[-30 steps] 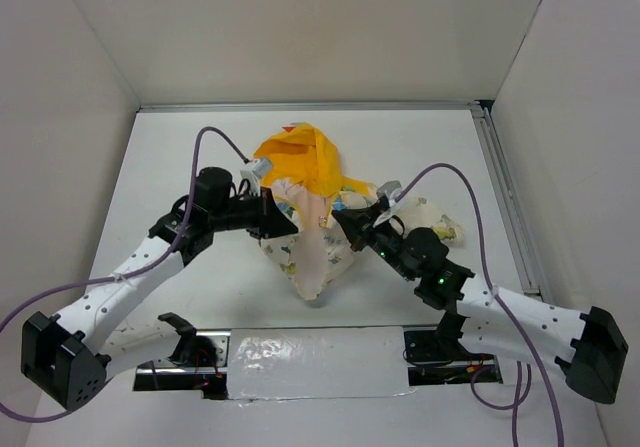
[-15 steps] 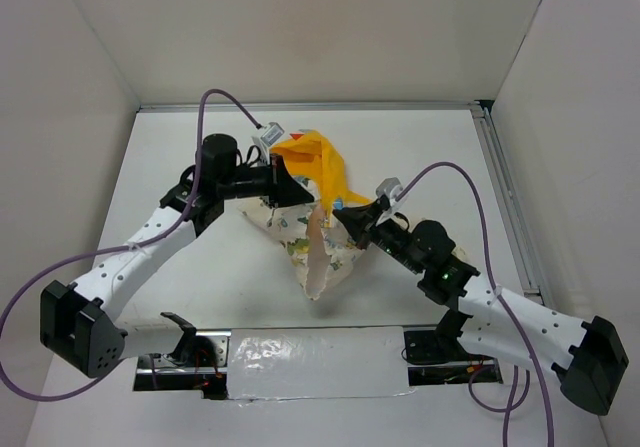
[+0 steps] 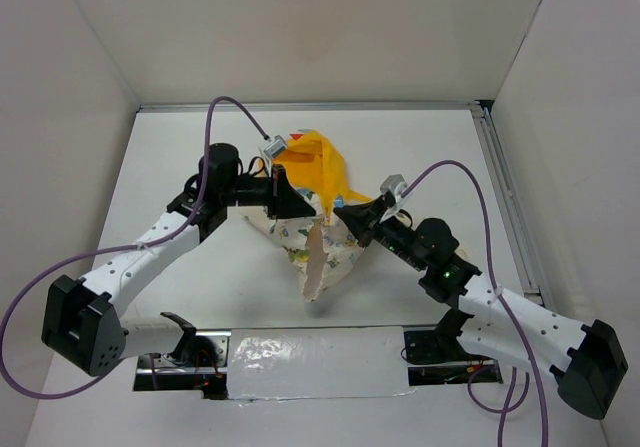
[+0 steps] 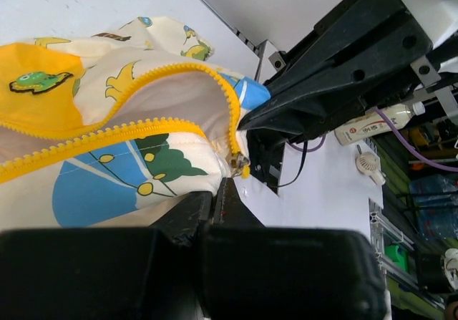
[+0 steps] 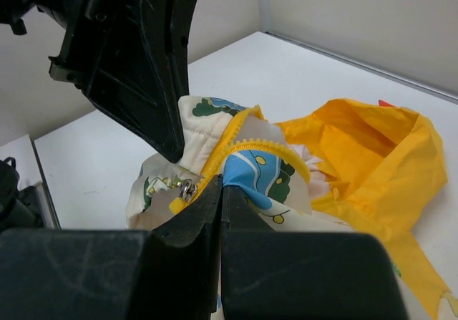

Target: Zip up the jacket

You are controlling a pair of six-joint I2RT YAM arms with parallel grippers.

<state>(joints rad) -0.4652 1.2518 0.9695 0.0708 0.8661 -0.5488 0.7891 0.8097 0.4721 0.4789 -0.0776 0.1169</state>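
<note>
My left claw and right claw hold the jacket up by its open zipper, closer together than a second ago.
Both are pinched shut on fabric beside the yellow teeth, mid-table. My left claw swung inward, bringing the front edges near. The slider sits at one end with the teeth apart, so I judge zipping hasn't begun.

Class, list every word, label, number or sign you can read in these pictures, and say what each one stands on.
No text can be read anywhere in these pictures.
jacket: cartoon animal print only, no words visible.
white bottle, left wrist view: label with red marking, too small and blurred to read.
</note>
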